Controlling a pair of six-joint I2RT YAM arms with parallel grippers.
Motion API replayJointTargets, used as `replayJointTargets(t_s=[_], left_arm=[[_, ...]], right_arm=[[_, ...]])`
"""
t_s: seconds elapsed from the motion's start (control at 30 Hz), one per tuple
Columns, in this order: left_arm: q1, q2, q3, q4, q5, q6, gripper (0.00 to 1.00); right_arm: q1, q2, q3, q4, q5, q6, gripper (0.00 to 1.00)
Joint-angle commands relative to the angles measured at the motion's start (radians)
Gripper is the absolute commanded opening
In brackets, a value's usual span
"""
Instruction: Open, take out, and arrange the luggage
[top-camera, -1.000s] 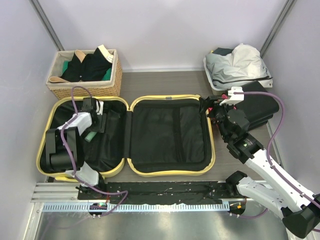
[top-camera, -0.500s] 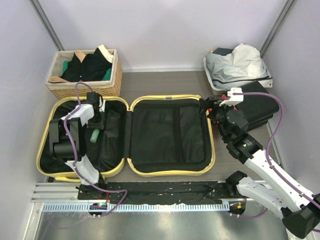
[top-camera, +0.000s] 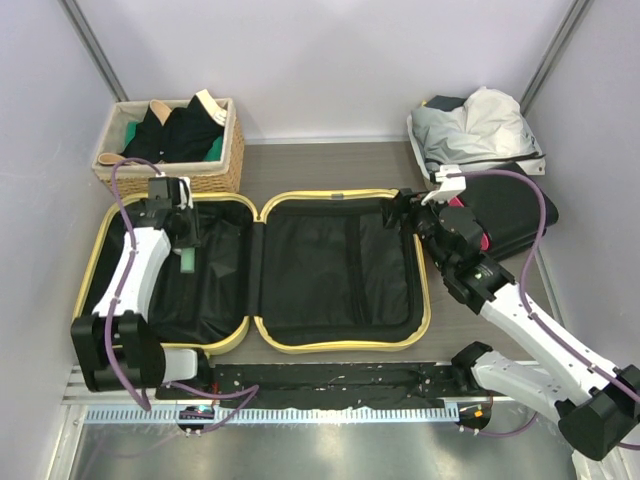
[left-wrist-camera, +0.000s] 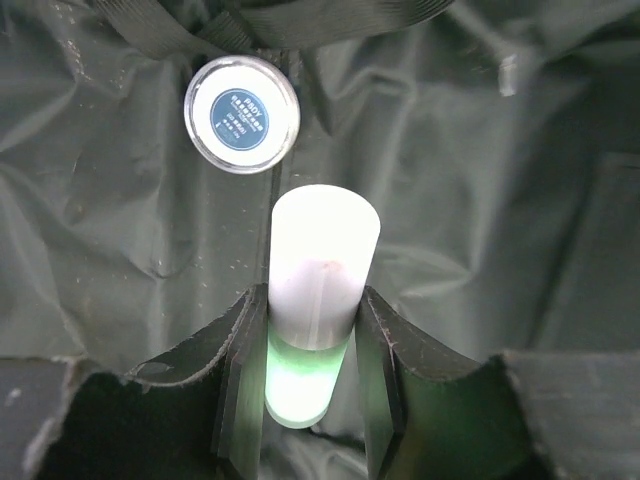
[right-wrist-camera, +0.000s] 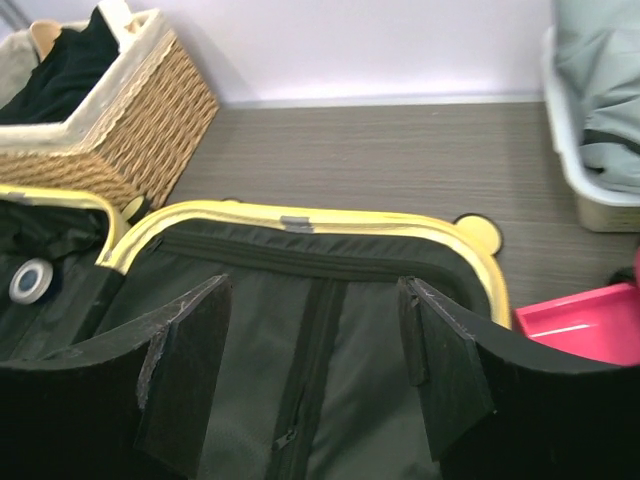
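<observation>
The blue label on the round lid (left-wrist-camera: 242, 113) carried print too small to read, the green end of the tube (left-wrist-camera: 320, 290) was partly hidden between the fingers (left-wrist-camera: 238, 380) of the left gripper (left-wrist-camera: 312, 302), and, in the right wrist view, the wicker basket (right-wrist-camera: 150, 125) and the white bin (right-wrist-camera: 600, 212) (grey cloth (right-wrist-camera: 600, 90) inside) ran off the picture's edges.

Over the left half of the luggage (top-camera: 320, 270), the left arm (top-camera: 135, 262) is showing white shells over black joints. Right of it, the right arm (top-camera: 525, 318) is showing the same. Purple cables (top-camera: 540, 235) are looping along both.
</observation>
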Motion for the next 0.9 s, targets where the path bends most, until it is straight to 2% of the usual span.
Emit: replayJointTargets(t_s=[0.0,0.17,0.23,0.33,0.37,0.5,0.67,0.7,0.77,0.87], left_arm=[[-0.008,-0.066,0.061,-0.013,0.129,-0.080,0.00],[-0.049,-0.084,0.094,0.148,0.309,-0.304,0.00],[-0.144,-0.061,0.110,0.258,0.335,-0.344,0.00],[-0.248,0.037,0.216,0.321,0.354,-0.341,0.00],[-0.261,0.096,0.280,0.334,0.378,-0.353,0.00],[-0.270,0.209,0.344,0.515,0.544,-0.509,0.00],[-0.288,0.238,0.287,0.680,0.624,-0.669,0.00],[-0.291,0.235,0.232,0.708,0.629,-0.724,0.00],[-0.305,0.226,0.187,0.771,0.635,-0.758,0.00],[-0.328,0.221,0.155,0.779,0.624,-0.767,0.00]], right_arm=[[0.000,0.039,0.055,0.073,-0.118,0.046,0.73],[0.033,0.100,0.088,0.108,-0.138,0.063,0.70],[0.044,0.134,0.107,0.108,-0.157,0.067,0.67],[0.067,0.174,0.159,0.096,-0.184,0.072,0.66],[0.079,0.185,0.170,0.091,-0.187,0.072,0.66],[0.107,0.211,0.223,0.045,-0.186,0.058,0.65],[0.144,0.266,0.283,-0.027,-0.192,0.038,0.66],[0.153,0.281,0.291,-0.031,-0.198,0.038,0.67],[0.162,0.330,0.320,-0.070,-0.223,0.025,0.70],[0.193,0.393,0.364,-0.113,-0.230,-0.001,0.70]])
